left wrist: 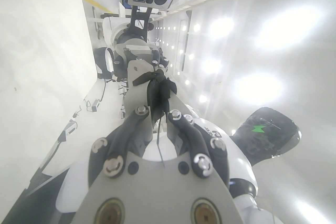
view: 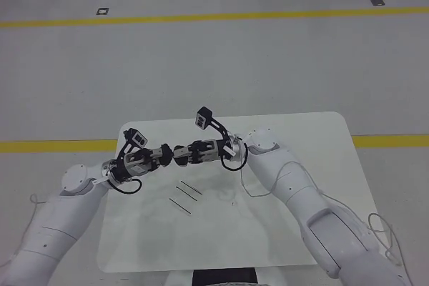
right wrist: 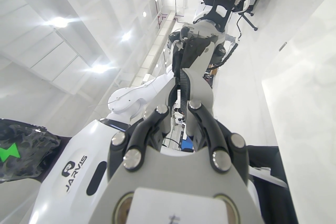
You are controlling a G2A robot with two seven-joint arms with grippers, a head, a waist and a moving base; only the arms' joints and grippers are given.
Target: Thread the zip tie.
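Top view: the left gripper [view: 164, 154] and right gripper [view: 184, 154] meet tip to tip above the back left part of the white surface [view: 300, 143]. You see them held clear of it, both arms reaching inward from either side.

Left wrist view: the left gripper [left wrist: 155, 78] has its jaws drawn narrow on the zip tie [left wrist: 160, 141]. The tie is a thin black strand running back between the 2 fingers [left wrist: 136, 86] toward the palm. Dark padding [left wrist: 157, 96] bunches at the tips, so you cannot make out the exact pinch point.

Right wrist view: the right gripper [right wrist: 181, 74] has its jaws narrow, with ribbed black pads [right wrist: 185, 89] nearly together. You cannot tell what, if anything, they pinch.

Loose black ties [view: 191, 188] lie flat on the surface just below the grippers, well apart from both.
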